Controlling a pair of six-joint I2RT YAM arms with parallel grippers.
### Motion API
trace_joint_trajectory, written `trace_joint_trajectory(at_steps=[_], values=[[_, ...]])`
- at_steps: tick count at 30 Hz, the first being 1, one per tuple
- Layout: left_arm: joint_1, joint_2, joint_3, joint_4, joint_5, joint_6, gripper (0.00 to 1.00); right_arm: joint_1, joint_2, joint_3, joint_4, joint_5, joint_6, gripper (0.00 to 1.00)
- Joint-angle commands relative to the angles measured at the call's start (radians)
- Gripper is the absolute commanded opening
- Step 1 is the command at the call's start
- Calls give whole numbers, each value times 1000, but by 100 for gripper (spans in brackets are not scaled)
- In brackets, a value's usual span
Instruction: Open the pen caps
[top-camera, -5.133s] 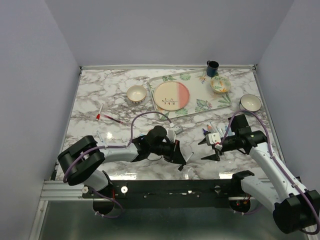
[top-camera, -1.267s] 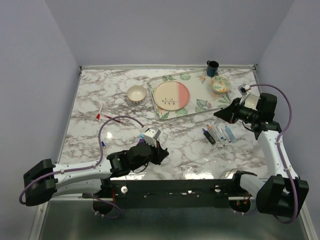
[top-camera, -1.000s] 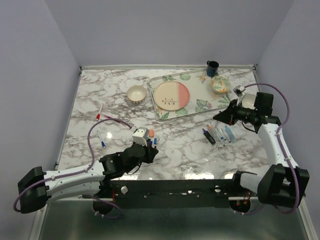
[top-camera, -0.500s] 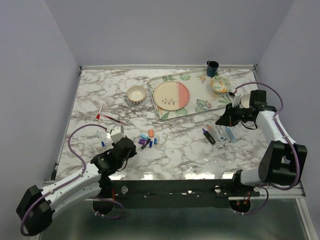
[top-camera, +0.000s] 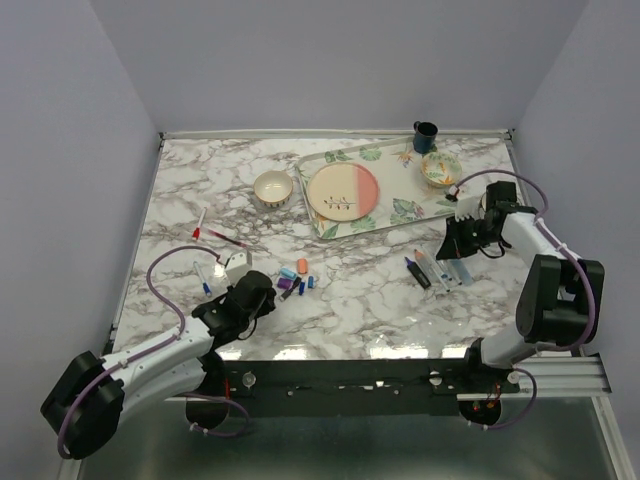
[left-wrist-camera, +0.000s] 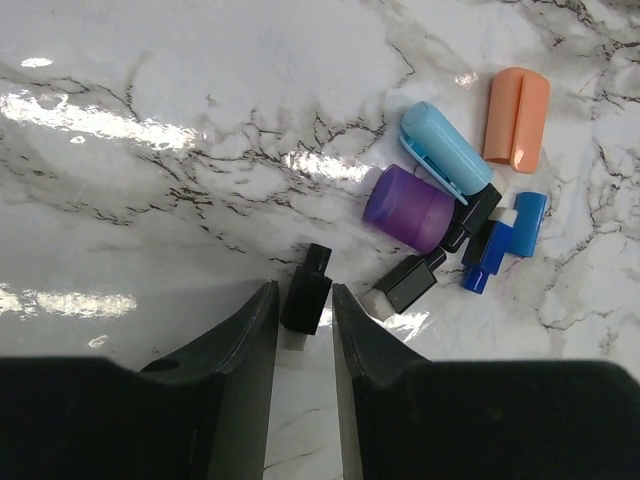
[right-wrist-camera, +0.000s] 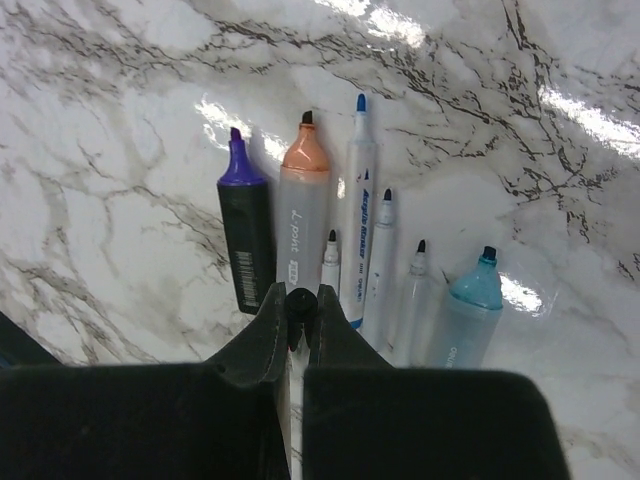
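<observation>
Several pen caps (left-wrist-camera: 445, 152) in light blue, orange, purple, blue and black lie bunched on the marble; the top view shows these caps (top-camera: 296, 279) left of centre. My left gripper (left-wrist-camera: 304, 292) is open, and a small black cap (left-wrist-camera: 310, 275) lies between its fingertips with a gap on each side. In the top view the left gripper (top-camera: 265, 292) sits just left of the bunch. Several uncapped pens (right-wrist-camera: 358, 220) lie in a row. My right gripper (right-wrist-camera: 298, 300) hovers over them, shut on a slim white pen whose black end (right-wrist-camera: 300, 303) shows. The row of pens (top-camera: 438, 268) lies just below the right gripper (top-camera: 452, 245).
A floral tray (top-camera: 400, 210) at the back holds a pink and cream plate (top-camera: 343, 192) and a patterned bowl (top-camera: 440, 168). A cream bowl (top-camera: 272, 187), a dark mug (top-camera: 425, 136) and a white bowl (top-camera: 500, 203) stand nearby. More pens (top-camera: 215, 237) lie at the left.
The left arm drew back to the left, uncovering the bunch of caps, and its jaws parted around the black cap. The right gripper swung down over the row of pens.
</observation>
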Motion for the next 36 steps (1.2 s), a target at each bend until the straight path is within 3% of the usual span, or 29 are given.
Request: trace_joint_trajectory(at_steps=[1,7,12,20,29,36], values=[[11,-25,-21,26,14,2,40,26,44,24,-6,140,-10,8],[19,-55,-24,12,23,5,48,44,90,28,-9,179,-12,13],[23,-85,-21,0,34,13,54,55,103,28,-11,202,-12,25],[29,-202,-3,-57,17,19,75,57,86,30,-8,201,-12,36],[71,-211,91,-75,-13,88,96,57,-54,15,11,173,-32,42],[208,-118,166,-26,74,160,99,57,-190,1,20,94,-67,47]])
